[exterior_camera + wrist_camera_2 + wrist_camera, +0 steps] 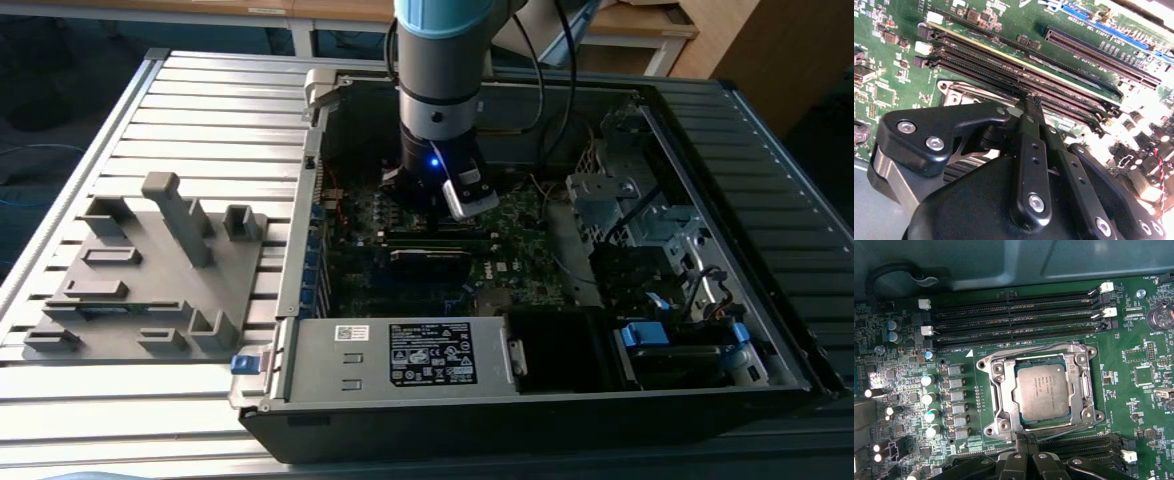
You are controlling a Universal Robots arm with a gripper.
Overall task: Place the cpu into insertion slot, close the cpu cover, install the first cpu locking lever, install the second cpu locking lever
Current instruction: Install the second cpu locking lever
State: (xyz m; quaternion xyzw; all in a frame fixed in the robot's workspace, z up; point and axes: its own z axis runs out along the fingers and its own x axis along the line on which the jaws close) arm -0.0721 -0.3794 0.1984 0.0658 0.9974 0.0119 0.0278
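In the first wrist view the cpu (1040, 390), a silver-grey square chip, lies flat in the insertion slot (988, 429). The cpu cover (998, 390), a silvery frame, lies down around it. Thin wire levers run along the socket's far edge (1029, 351) and near edge (1066, 426). My gripper (1026, 438) has its black fingers shut together with nothing visible between them, the tips right at the socket's near edge by that lever. In the second wrist view the gripper (1029, 102) is just off a corner of the socket frame (956, 92). In the exterior view the gripper (427, 202) reaches down inside the computer case.
Long black memory slots (1014, 315) flank the socket on both sides, with a row of capacitors (929, 397) beside it. The open case (310, 230) walls in the board, with a power supply (400, 355) in front. A grey fixture block (147, 270) stands on the slatted table.
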